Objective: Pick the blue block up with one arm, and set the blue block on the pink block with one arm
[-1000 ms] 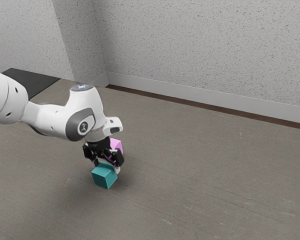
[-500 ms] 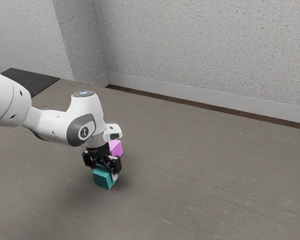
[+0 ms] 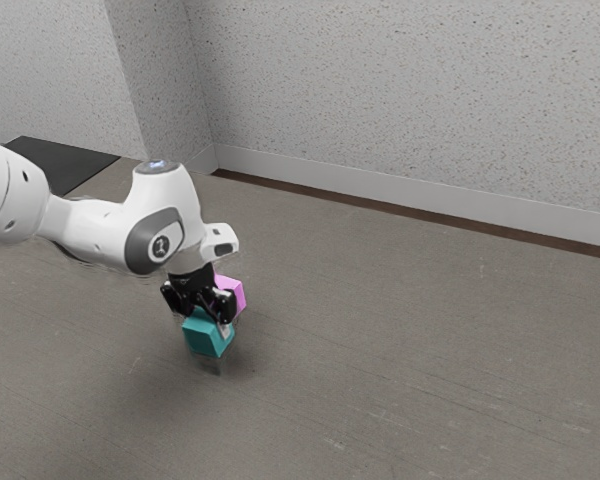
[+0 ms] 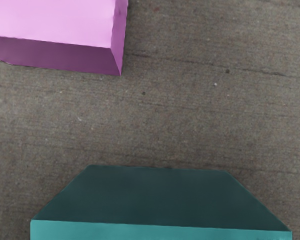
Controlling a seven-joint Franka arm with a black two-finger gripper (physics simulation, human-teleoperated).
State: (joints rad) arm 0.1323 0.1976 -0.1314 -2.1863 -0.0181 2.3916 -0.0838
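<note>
The gripper [image 3: 207,318] grasps the blue block [image 3: 209,341] from two sides, slightly above the table [image 3: 410,330]. The pink block [image 3: 233,292] stands near, at its far right.

Looks like a plain robot test room, rendered in a simulator. Comes through in the speckled grey-white walls [image 3: 400,80] spanning ten to two o'clock, folding into a corner [image 3: 202,80] up at eleven. Backed up by a white baseboard [image 3: 430,197] with a dark brown strip [image 3: 430,216] beneath it, sloping down toward three o'clock. Then a wide, streaky grey-brown floor [image 3: 430,350] from centre down to six. Over at ten o'clock, a flat black mat [image 3: 65,162]. And reaching in from nine, a white industrial arm [image 3: 80,225]: lab kit, not household stuff.
</note>
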